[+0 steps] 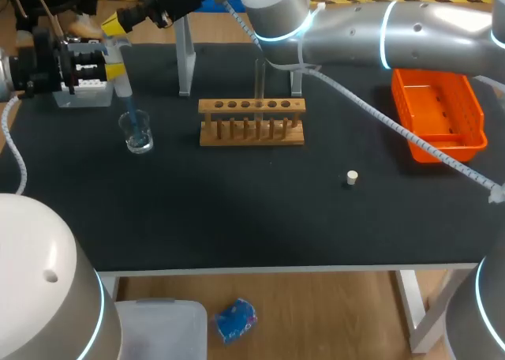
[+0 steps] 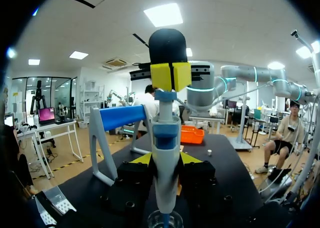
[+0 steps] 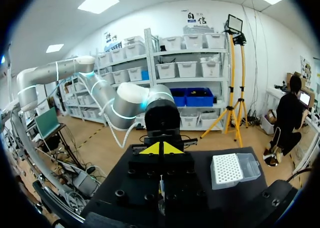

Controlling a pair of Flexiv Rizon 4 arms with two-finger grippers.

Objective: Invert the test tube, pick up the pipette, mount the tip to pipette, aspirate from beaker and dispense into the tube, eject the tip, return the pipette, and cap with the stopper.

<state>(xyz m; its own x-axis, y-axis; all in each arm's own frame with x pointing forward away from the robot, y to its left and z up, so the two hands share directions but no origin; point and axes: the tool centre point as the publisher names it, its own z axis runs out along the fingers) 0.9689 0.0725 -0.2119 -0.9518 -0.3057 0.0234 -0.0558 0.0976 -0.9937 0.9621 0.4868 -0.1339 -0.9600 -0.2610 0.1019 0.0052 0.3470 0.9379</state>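
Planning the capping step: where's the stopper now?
Head view: the stopper lies on the table, right of centre, between the wooden rack and the orange basket, nearer the robot.

Overhead, wrist views sharing pipette point(image 2: 166, 148)

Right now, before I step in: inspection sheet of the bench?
Surface: black table, no spill visible.
Job's things: pipette tip-down in beaker; tube upright in rack; stopper loose on the table; tip box behind the beaker.
Clutter: orange basket; stand.
Grippers: left claw shut on pipette; right claw shut, at the pipette's top.
Cables: white cable hangs from the right arm above the table.
Surroundings: nothing seen reaching over the table.
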